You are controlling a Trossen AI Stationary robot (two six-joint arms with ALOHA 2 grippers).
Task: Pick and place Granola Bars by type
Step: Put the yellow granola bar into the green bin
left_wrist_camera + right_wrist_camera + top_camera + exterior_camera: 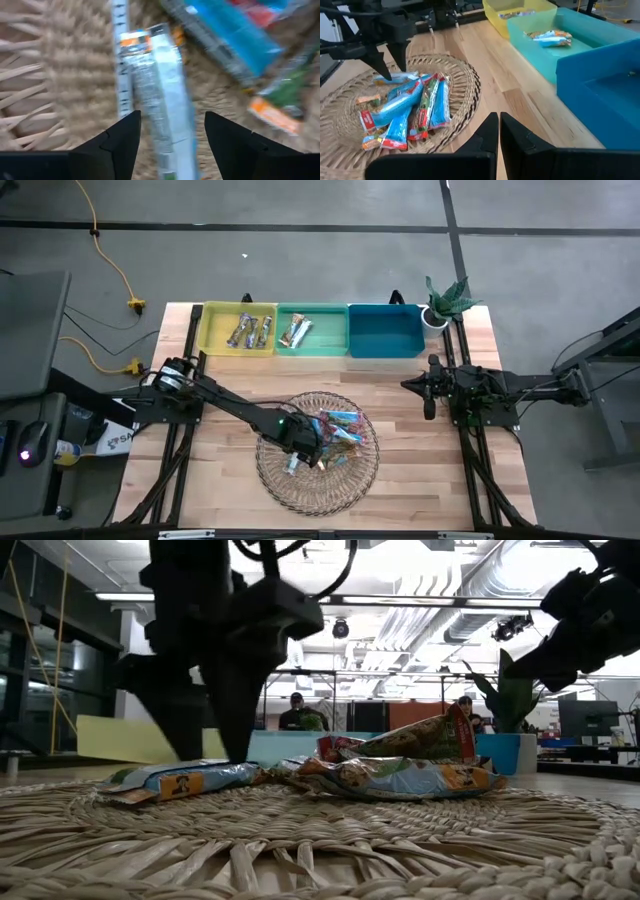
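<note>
Several Granola Bars [340, 430] lie heaped on the round wicker tray [310, 485] at the table's middle. One light blue-white bar [165, 100] lies apart at the heap's left side. My left gripper [172, 135] points down over it, open, with one finger on each long side of the bar [180, 780]. Brown-silver bars [250, 330] lie in the yellow bin and light blue ones [297, 330] in the green bin. My right gripper [499, 130] waits shut at the table's right side [430, 408]. My left gripper comes at the light blue-white bar from above, its fingers [125, 140] lying across the bar near one end. A gap shows on each side in the wrist view. I cannot tell whether the fingertips touch the wrapper. The bar lies flat on the tray.
Three bins stand in a row at the far edge: yellow [212, 330], green [330, 340], and blue [385, 335], which shows nothing inside. A potted plant [445, 300] stands at the far right corner. Bare wood lies between the tray and the bins.
</note>
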